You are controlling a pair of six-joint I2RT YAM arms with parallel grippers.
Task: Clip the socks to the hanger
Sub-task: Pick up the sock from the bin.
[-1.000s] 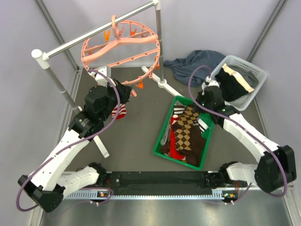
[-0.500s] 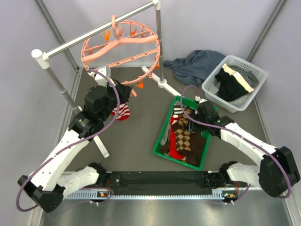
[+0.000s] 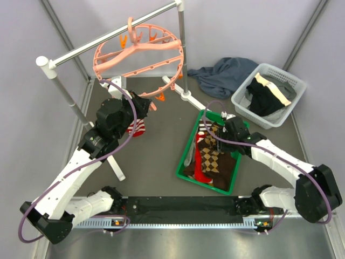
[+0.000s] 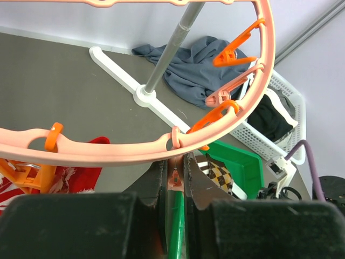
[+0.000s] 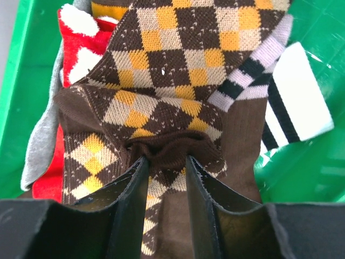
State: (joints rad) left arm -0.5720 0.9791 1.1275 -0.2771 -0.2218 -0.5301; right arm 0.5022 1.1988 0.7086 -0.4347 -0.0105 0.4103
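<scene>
Most of the long cloth socks lie in a heap in a green plastic tray on the dark tabletop. On top is a brown sock with yellow and tan diamonds. Beside it are a red sock with white bits and a black-and-white striped sock. The right gripper is down in the tray, and its jaws are closing around a bunched-up fold of dark brown sock cloth. One red-and-white striped sock is out of the tray and hangs under the big round pink plastic hanger, beside an orange clip. The hanger hangs by its hook from a grey metal rail. The left gripper is right under the ring's edge, and its jaws are almost pressed together, squeezing a small plastic clip that hangs from the ring. Behind the tray lie a blue-grey cloth and a white plastic basket holding black and cream clothes.
</scene>
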